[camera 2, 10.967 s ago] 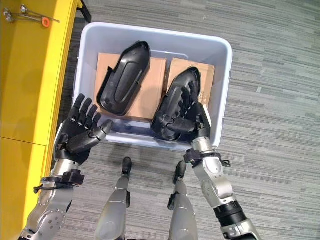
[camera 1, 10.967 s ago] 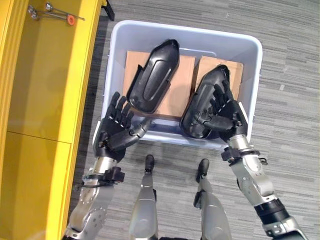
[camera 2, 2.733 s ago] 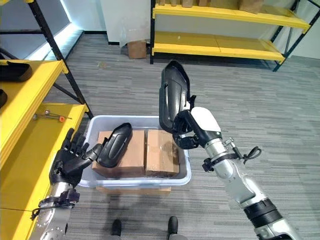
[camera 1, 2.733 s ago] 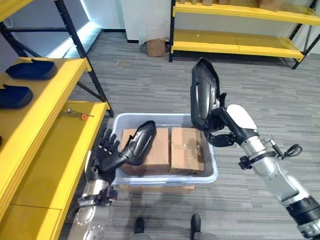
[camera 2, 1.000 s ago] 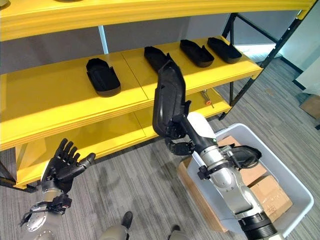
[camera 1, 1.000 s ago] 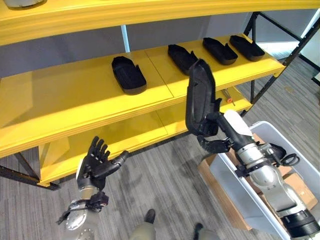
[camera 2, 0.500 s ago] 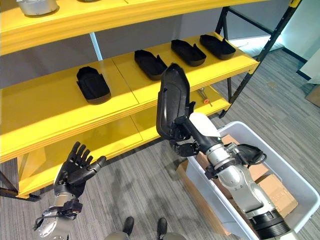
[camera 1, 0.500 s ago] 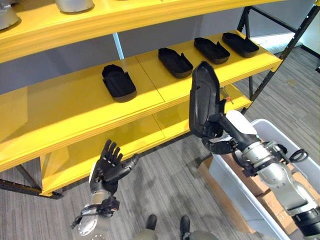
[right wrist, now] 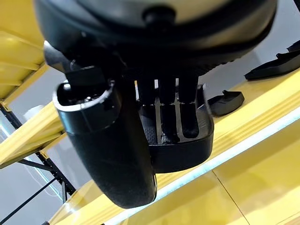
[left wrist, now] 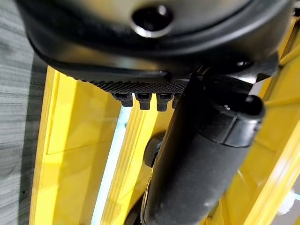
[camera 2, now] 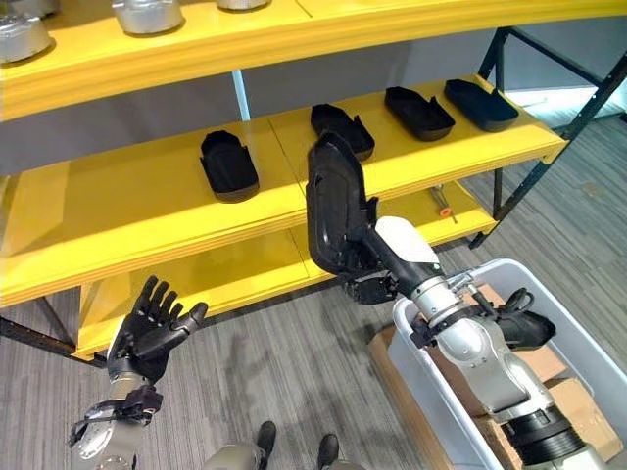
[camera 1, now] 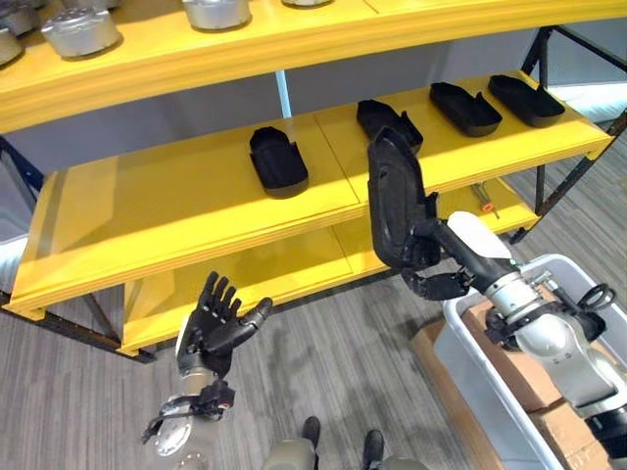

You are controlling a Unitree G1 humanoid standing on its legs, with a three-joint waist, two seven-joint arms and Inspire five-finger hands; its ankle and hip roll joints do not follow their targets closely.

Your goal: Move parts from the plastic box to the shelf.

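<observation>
Black moulded part (camera 1: 393, 201) gripped upright in right hand (camera 1: 433, 270), raised before yellow shelf (camera 1: 186, 211), presumably for placing beside four parts (camera 1: 277, 161) already there. Left hand (camera 1: 217, 325) low, fingers spread, empty. Plastic box (camera 1: 490, 382) at right.

Two dark hands on silver-grey arms. The left hand (camera 1: 217, 324) is matte black with a white cover on its back, fingers (camera 1: 210, 292) slim and segmented, with a black band at the wrist above the grey forearm. The right hand (camera 2: 364, 264) is black as well, topped by a smooth white cover, then a dark collar and a rounded silver-grey forearm. Up close, the right thumb is a thick, glossy black cylinder.
</observation>
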